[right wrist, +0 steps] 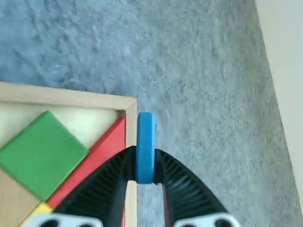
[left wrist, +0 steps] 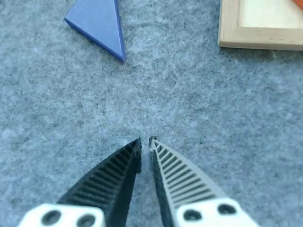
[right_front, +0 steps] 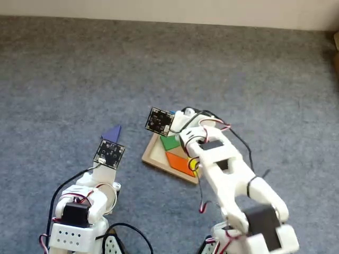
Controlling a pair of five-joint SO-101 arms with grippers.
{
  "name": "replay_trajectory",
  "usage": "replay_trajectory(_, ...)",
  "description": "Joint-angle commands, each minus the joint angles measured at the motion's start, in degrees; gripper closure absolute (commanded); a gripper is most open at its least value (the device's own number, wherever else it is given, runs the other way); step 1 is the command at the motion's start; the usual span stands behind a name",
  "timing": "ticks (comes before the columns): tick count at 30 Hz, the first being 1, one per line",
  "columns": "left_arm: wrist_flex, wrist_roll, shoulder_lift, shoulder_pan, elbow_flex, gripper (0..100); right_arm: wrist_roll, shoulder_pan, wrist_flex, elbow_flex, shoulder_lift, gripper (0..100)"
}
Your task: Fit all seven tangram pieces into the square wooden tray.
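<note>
Grey carpet (right_front: 79,69) covered the bench, its pile evenly lit; a pale wall (right_front: 212,13) ran along the far edge.

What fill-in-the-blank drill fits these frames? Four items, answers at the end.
1. The right gripper is ____ on the light blue piece.
2. The dark blue triangle lies on the ____, outside the wooden tray.
3. The square piece in the tray is coloured ____.
4. The left gripper is shut and holds ____.
Missing words: shut; carpet; green; nothing.
</note>
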Motion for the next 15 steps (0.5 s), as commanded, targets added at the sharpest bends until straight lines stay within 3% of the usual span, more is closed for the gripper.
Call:
replay_trajectory(1,0.2,0.0,-3.1,0.5,1.2,95,4.0,-1.5,-10.4,-0.9,4.6,98.7)
replay_trajectory(5,0.2,0.0,-3.1,0.5,1.2,95,10.4,-2.9,-17.5,-0.1,7.6,98.7)
replay_trajectory(15,0.2,0.0,-3.1,0.5,1.2,95,10.2,-4.8,-18.4,5.9,2.3,98.1)
